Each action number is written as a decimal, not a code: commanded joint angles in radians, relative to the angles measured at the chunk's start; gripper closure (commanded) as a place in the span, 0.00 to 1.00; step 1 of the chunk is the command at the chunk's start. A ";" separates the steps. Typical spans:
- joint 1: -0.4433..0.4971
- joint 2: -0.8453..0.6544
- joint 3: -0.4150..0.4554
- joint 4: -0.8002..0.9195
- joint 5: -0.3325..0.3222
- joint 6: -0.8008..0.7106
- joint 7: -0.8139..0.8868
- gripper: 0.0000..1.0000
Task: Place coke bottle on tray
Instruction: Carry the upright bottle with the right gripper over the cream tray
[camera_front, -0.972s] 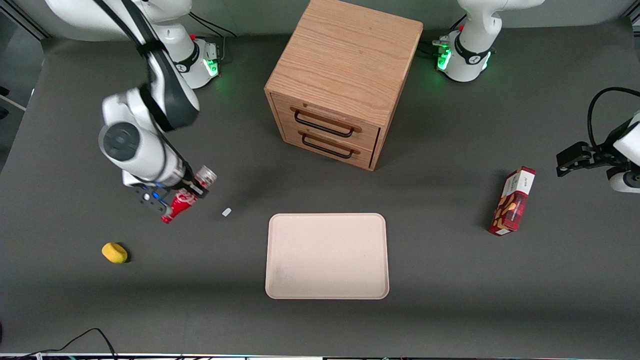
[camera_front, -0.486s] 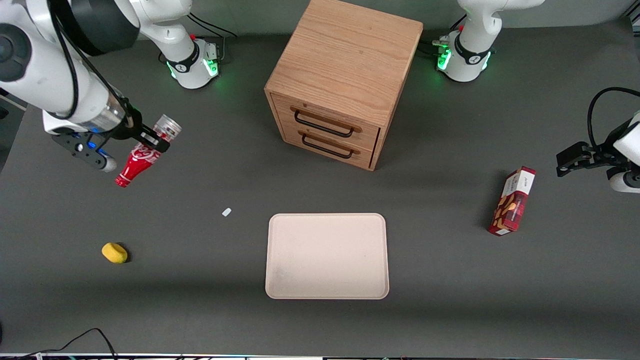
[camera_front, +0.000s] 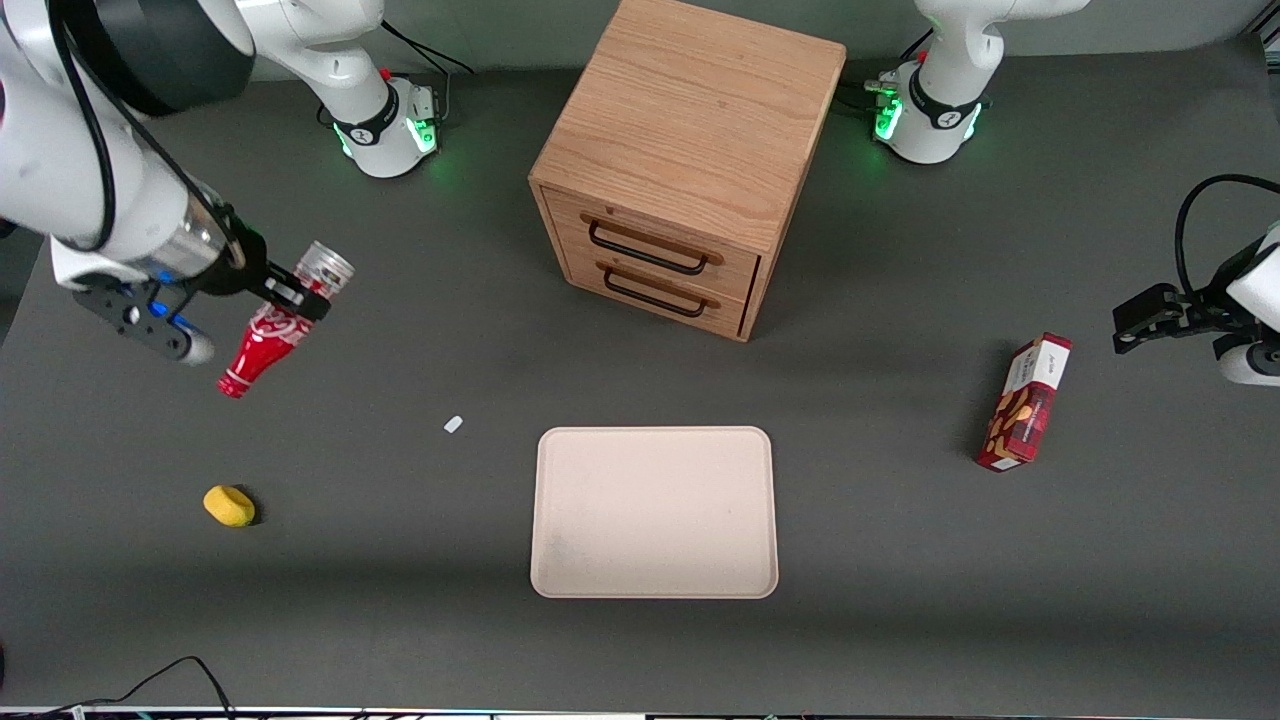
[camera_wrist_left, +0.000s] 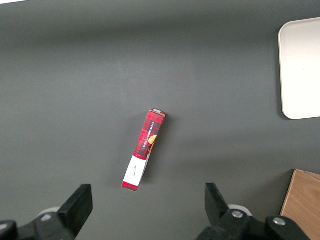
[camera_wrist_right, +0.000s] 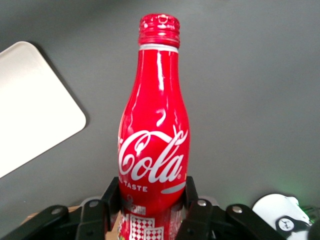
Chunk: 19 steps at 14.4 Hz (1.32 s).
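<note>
I see my gripper (camera_front: 285, 297) raised above the table toward the working arm's end, pinching the glossy red contoured coke bottle (camera_front: 270, 335) tilted, well apart from the flat cream tray (camera_front: 655, 512).

My right arm and gripper

My arm (camera_front: 90, 190) was white with black joints; my gripper (camera_front: 285, 295) was black, on a silver wrist ring.

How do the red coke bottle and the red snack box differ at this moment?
The red contour-shaped coke bottle is held off the table in the tool, cap tilted down; the red rectangular snack box rests on the grey table, ungripped, toward the parked arm's end. The bottle is rounded, the box flat-sided. Both are red and off the cream tray.
</note>
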 joint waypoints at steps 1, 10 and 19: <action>0.065 0.258 0.000 0.289 0.000 -0.069 -0.005 1.00; 0.234 0.649 -0.017 0.464 -0.093 0.216 -0.209 1.00; 0.264 0.806 -0.013 0.458 -0.090 0.509 -0.378 1.00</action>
